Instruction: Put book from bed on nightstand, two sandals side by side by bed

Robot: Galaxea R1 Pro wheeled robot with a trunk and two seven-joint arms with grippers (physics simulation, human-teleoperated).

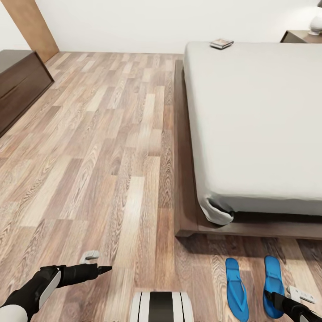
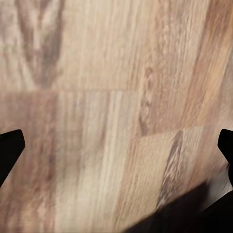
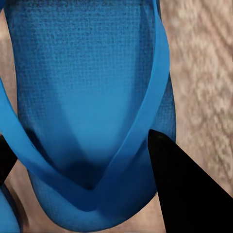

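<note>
Right hand [image 3: 82, 160], fingers closed on the right bright blue flat flip-flop [image 1: 273, 286] on the brown wood-plank floor [image 1: 112, 156] beside its twin [image 1: 236, 290] near the bed's foot corner: keep hold of the flip-flop.

Home bedroom: large bed [image 1: 250, 125], nightstand [image 1: 300, 36], wood-plank floor [image 1: 103, 147], white walls.
</note>
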